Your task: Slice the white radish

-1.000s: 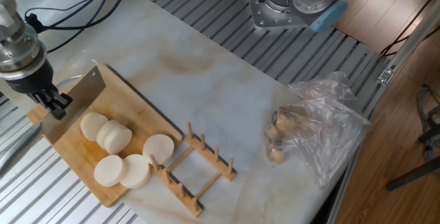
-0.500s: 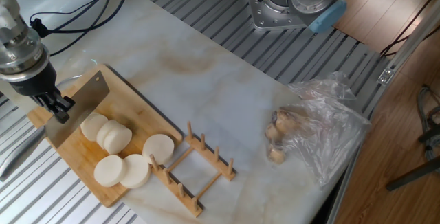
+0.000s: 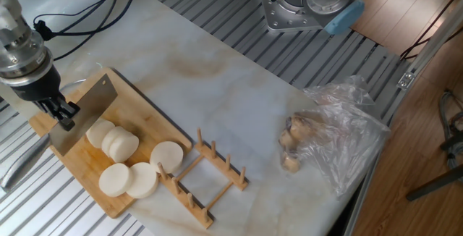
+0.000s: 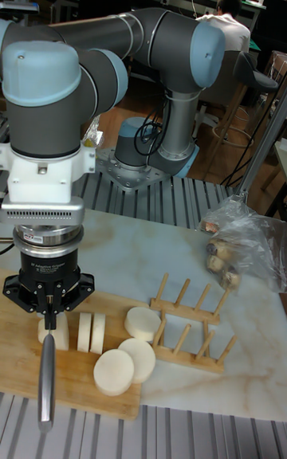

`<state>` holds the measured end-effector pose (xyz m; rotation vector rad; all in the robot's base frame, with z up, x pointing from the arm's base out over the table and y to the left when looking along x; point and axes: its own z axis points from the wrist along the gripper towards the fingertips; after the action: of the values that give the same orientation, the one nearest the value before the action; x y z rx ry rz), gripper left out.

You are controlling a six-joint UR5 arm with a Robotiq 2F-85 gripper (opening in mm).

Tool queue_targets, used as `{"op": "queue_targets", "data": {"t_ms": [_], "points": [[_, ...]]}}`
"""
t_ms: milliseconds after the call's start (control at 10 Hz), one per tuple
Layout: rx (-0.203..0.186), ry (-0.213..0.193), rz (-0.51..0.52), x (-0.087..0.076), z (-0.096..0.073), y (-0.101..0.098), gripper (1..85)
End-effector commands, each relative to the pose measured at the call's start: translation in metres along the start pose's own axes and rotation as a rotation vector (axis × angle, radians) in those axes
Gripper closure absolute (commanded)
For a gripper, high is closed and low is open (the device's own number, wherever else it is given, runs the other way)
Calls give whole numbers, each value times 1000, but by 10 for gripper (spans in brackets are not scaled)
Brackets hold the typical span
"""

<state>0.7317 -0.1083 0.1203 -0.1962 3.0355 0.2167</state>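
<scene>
Our gripper, jaws clenched on the cleaver, has dropped the flat steel blade from its raised position a second ago to beside the white radish; we judge another cut imminent; the radish stub stands on the wooden cutting board, three smooth creamy discs lying loose near the slatted wooden rack; crinkled plastic bag sits well apart.

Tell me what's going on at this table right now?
A single robot arm's gripper is shut on a cleaver, holding its blade over the left end of a wooden cutting board. The white radish is already mostly cut: several round slices lie on the board, some standing together beside the blade. A wooden rack and a plastic bag of brownish lumps sit untouched to the right.
</scene>
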Motion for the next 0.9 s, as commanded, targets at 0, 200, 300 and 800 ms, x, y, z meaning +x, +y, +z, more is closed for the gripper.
{"op": "queue_targets", "data": {"t_ms": [0,200,300,800], "points": [[-21,-13,2,-1,0,3,843],[-35,-24,2,-1,2,6,843],[-37,-25,1,-1,4,5,843],[-51,-32,-1,0,9,7,843]]}}
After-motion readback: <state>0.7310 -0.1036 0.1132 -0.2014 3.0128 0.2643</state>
